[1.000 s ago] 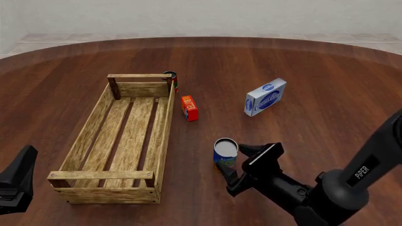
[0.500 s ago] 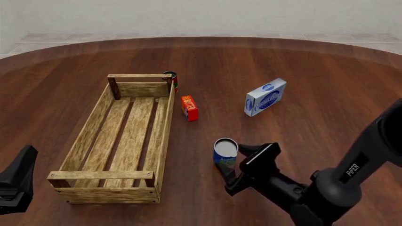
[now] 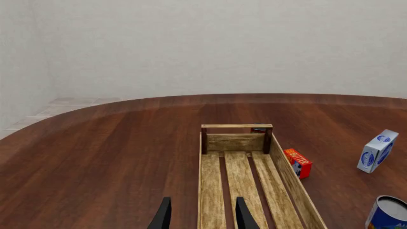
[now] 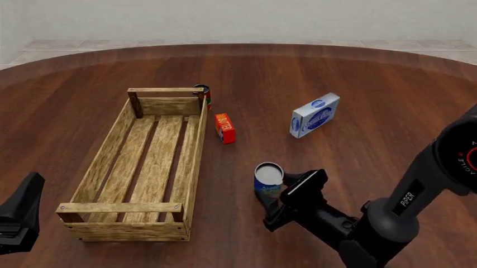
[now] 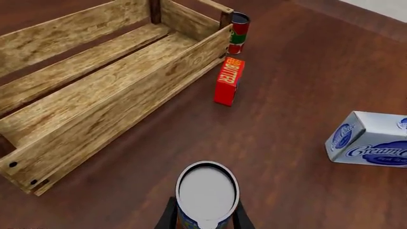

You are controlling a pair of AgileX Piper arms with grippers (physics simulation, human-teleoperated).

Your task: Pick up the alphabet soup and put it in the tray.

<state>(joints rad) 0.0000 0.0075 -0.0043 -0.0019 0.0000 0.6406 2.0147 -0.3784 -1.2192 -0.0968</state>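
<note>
The alphabet soup [image 4: 268, 177] is a small blue-labelled can with a silver-grey top, standing upright on the table to the right of the tray's near end. In the right wrist view the alphabet soup [image 5: 207, 191] sits between the two fingers of my right gripper [image 5: 205, 217]. That right gripper [image 4: 282, 195] is open, with one finger on each side of the can. The tray [image 4: 195, 162] is a long light-wood slatted crate, with nothing in it. My left gripper [image 3: 202, 220] is open, near the tray's [image 3: 235, 126] near end and low at the front view's left edge.
A small red butter box [image 4: 224, 128] stands just right of the tray. A dark red-and-green can [image 4: 203, 92] stands at the tray's far right corner. A white and blue cream cheese box [image 4: 314, 115] lies further right. The wall of the tray [image 5: 114, 109] lies left of the soup.
My right gripper has crept forward and left, so its fingers now reach further along the soup can's sides. The can and the left arm have not moved.
</note>
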